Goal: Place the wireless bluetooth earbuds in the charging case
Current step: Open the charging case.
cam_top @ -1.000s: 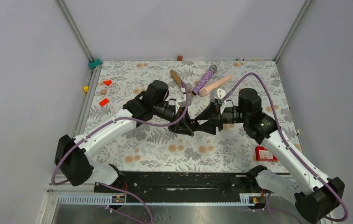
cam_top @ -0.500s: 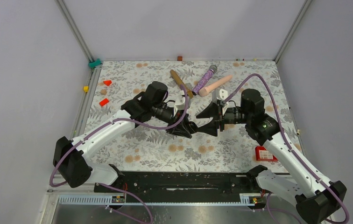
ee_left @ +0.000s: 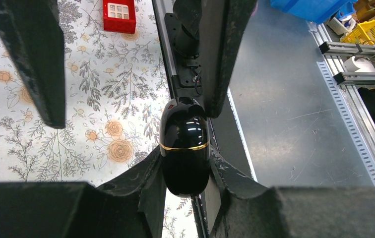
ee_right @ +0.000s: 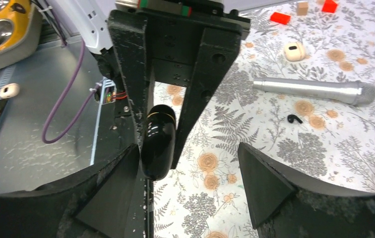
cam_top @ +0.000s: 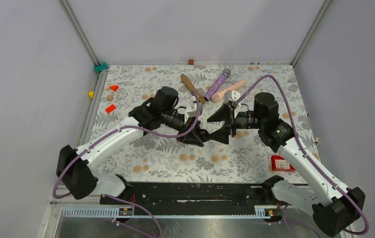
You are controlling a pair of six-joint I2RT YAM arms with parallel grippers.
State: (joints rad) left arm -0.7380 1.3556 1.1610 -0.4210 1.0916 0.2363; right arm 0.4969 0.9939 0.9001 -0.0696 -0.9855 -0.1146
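At table centre, the left gripper is clamping the black charging case. The right gripper is standing wider apart than a second ago, jaws flanking the case. One earbud is lying near the silver microphone.

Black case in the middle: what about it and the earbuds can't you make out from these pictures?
Left wrist view: the case has its lower end covered by fingers of the left gripper; its shell hides the inside.
Top view: the case is hidden between the left gripper and the right gripper.
Right wrist view: one earbud is too small for detail; a second shows in no view.
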